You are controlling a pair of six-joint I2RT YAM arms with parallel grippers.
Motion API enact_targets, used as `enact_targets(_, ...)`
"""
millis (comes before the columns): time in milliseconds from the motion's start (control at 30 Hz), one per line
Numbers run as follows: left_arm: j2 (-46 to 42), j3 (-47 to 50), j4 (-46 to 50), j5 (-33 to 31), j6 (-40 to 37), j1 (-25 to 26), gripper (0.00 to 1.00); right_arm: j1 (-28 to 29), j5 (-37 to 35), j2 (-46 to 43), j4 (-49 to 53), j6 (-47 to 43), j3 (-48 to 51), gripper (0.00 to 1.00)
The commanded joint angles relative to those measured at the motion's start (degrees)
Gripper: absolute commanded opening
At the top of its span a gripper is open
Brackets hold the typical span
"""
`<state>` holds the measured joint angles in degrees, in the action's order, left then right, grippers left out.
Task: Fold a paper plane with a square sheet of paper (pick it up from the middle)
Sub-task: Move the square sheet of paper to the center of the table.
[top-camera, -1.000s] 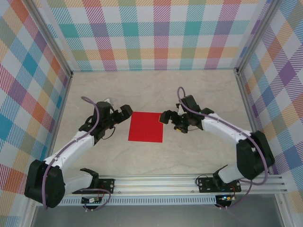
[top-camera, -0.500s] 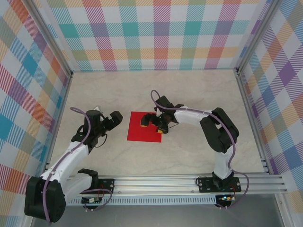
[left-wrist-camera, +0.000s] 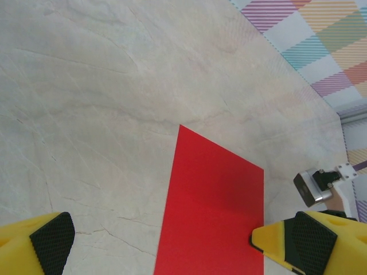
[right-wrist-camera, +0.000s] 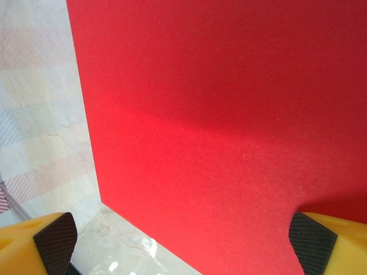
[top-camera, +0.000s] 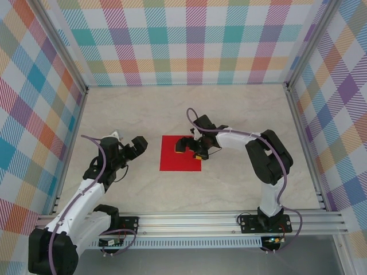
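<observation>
Two pincers, both released. I see the right pincer (top-camera: 190,150) spread over the sheet (top-camera: 172,161), which lies flat on the table (top-camera: 241,109); left pincer (top-camera: 136,146) sits near, apart.

The stone-look tabletop (top-camera: 189,109) lies bare across the upper half of the top view and at lower centre. The right gripper (top-camera: 189,151) sits over the right part of the square sheet of paper (top-camera: 172,162), blocking that side. The sheet's left edge is free, with the left gripper (top-camera: 139,147) apart at centre left. Checked walls (top-camera: 183,46) close in three sides.
</observation>
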<state>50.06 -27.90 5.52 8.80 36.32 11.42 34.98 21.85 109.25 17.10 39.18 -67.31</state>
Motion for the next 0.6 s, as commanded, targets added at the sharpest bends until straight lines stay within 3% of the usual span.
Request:
enact_targets(0, 1.9, -1.0, -1.7, 4.3, -1.7, -1.0, 1.00, -3.9, -7.1, -0.3, 9.5, -4.9, 3.2, 1.00)
enact_targets(167, 5.6, -3.1, -2.6, 9.6, -2.7, -1.0, 1.00, -6.9, -7.4, -3.0, 12.6, -7.7, 2.7, 0.99)
enact_targets(333, 9.2, -4.4, -3.2, 11.2, -3.2, -0.4, 1.00, -5.9, -6.8, -5.2, 14.8, -8.4, -2.0, 0.99)
enact_targets(567, 13.5, -5.7, -3.7, 12.8, -3.6, 0.4, 1.00, -5.9, -7.1, 1.1, 12.6, -5.7, -8.6, 0.99)
